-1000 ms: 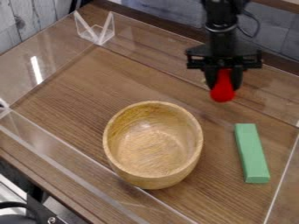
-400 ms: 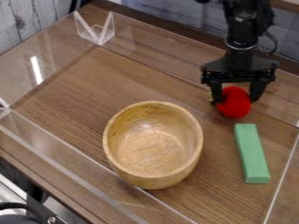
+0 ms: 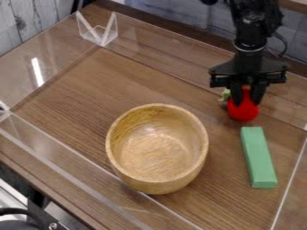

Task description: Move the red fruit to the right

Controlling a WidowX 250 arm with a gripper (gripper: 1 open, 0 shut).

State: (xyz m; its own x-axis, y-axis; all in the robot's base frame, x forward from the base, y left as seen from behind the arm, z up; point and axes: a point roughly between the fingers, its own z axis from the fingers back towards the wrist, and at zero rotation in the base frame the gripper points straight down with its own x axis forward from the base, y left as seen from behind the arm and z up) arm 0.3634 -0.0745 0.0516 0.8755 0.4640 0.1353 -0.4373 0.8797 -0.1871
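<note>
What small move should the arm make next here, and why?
Probably stay closed and lift the fruit straight up. The red fruit sits on the wooden table at the right side, just above the green block and right of the wooden bowl. The gripper stands directly over it, its fingers narrowed around the top, so lifting the fruit to move it right seems to come next.

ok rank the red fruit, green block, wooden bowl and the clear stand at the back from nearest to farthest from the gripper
Measured from the gripper in the camera view:
1. red fruit, directly under the fingers, on the table.
2. green block, just in front of the fruit, on the right side.
3. wooden bowl, in front and to the left, mid-table.
4. clear stand, back left corner.
</note>
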